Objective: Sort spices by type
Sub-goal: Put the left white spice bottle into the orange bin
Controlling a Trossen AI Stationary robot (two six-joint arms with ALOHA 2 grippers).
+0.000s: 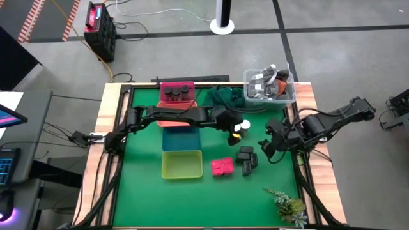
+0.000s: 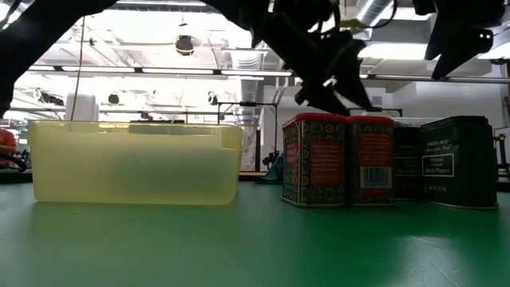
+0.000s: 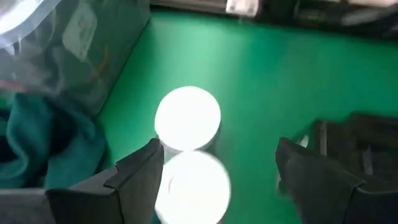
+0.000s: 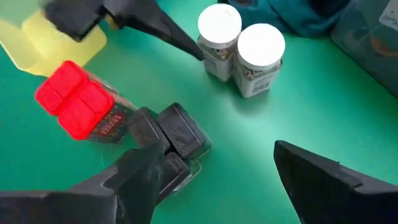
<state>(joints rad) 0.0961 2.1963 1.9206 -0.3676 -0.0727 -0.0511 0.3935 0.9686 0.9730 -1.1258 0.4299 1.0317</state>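
Observation:
Two white-capped round jars (image 1: 241, 127) stand side by side on the green mat; in the left wrist view their caps (image 3: 188, 118) show from above. My left gripper (image 3: 214, 177) hovers open over them, the nearer jar (image 3: 194, 186) between its fingers, close to one finger. My right gripper (image 4: 224, 180) is open over bare mat to the right of the dark grey boxes (image 4: 174, 134), touching nothing. Pink-red packets (image 4: 71, 99) lie beside the boxes. Dark round jars (image 1: 177, 92) sit in the red tray (image 1: 161, 97). My left gripper comes at the nearer white-capped jar from above, pointing down at a slant. One finger (image 3: 146, 165) stands right beside the jar's cap edge (image 3: 166, 180), and the other is well apart. Whether that finger touches the jar, I cannot tell.
A blue tray (image 1: 181, 138) and a yellow-green tray (image 1: 182, 164) lie left of the packets. The dark green cloth (image 1: 223, 97) and a clear bin (image 1: 270, 86) sit at the far edge. A small plant (image 1: 289, 206) is at the near right corner.

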